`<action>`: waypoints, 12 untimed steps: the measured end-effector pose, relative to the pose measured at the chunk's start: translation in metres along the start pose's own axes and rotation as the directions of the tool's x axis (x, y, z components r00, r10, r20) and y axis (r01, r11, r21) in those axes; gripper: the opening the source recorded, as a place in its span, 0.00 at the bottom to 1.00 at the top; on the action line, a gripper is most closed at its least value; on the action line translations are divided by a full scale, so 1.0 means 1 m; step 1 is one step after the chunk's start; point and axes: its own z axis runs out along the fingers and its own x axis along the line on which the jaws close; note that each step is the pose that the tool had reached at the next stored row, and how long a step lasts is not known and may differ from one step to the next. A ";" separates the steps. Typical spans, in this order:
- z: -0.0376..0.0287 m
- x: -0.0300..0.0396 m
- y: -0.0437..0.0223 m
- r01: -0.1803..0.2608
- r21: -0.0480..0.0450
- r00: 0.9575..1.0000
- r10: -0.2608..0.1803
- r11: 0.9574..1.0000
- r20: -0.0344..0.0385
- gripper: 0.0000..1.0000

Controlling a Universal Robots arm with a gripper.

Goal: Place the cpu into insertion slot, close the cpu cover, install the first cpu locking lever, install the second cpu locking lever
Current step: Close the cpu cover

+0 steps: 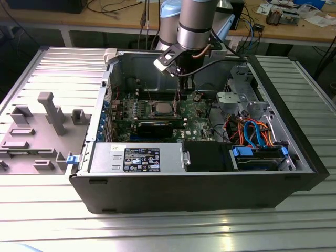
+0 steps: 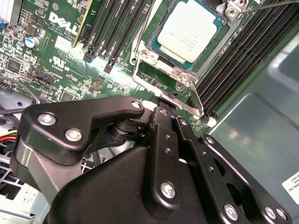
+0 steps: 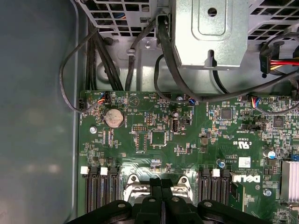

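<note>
Exterior view, from its left: grey fixture block on the ribbed tabletop, then the open computer case mid-frame. The cpu is seated in the insertion slot (silver top up). My claw is just right of it at the slot's edge, fingers pinched together.

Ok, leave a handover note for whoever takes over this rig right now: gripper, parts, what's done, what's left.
Gripper: shut, low at the socket's edge; whether it pinches anything cannot be told.
Parts: the cpu sits in the insertion slot; the cpu cover stands open.
Done: chip placed.
Left, as far as shows: closing the cpu cover, then the locking levers. One thin lever rod stands clear of the socket, seemingly unlatched.
</note>
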 end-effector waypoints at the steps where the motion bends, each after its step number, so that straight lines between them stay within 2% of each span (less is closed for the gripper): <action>1: 0.0000 0.0000 -0.0002 0.000 0.000 1.000 0.000 1.000 0.000 0.11; 12: 0.0000 0.0001 -0.0031 0.000 0.000 1.000 0.000 1.000 0.000 0.11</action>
